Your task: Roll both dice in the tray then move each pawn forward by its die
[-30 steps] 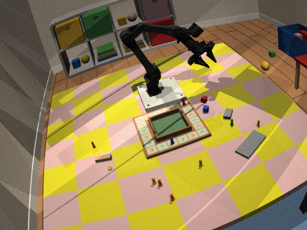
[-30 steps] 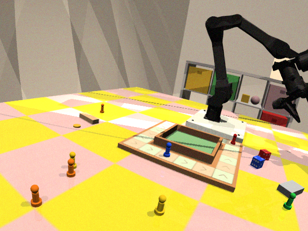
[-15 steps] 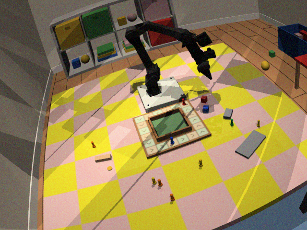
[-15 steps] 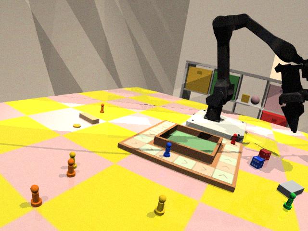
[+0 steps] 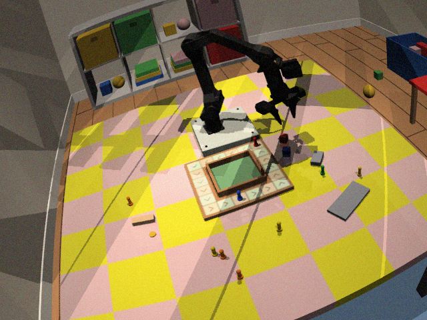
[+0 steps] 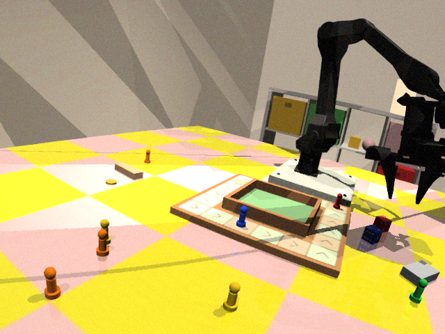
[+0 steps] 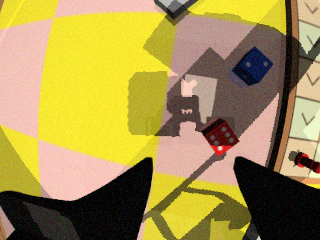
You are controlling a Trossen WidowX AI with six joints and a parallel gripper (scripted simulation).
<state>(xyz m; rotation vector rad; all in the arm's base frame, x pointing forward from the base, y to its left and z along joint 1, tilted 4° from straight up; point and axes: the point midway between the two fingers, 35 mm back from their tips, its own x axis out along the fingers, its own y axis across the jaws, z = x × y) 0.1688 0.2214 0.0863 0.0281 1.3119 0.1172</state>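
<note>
My gripper (image 5: 287, 120) (image 6: 404, 201) (image 7: 194, 163) is open and empty, pointing down above the mat near the dice. The red die (image 5: 283, 138) (image 6: 382, 223) (image 7: 220, 136) lies on the mat beside the board, a little ahead of the fingertips in the wrist view. The blue die (image 5: 286, 151) (image 6: 372, 234) (image 7: 253, 66) lies close to it. The tray (image 5: 241, 190) (image 6: 265, 218) in the middle of the board holds nothing that I can see. The red pawn (image 5: 255, 141) (image 6: 337, 201) (image 7: 307, 162) stands at the board's corner near my base. The blue pawn (image 5: 239, 195) (image 6: 242, 216) stands on the front track.
A grey block (image 5: 317, 158) (image 6: 419, 272) and a green pawn (image 5: 322, 170) (image 6: 418, 291) are beyond the dice. A grey slab (image 5: 348, 200) lies farther right. Several yellow and orange pawns, a wooden block (image 5: 143, 220) (image 6: 128, 170) and a yellow disc (image 5: 152, 234) (image 6: 110, 181) lie around the board.
</note>
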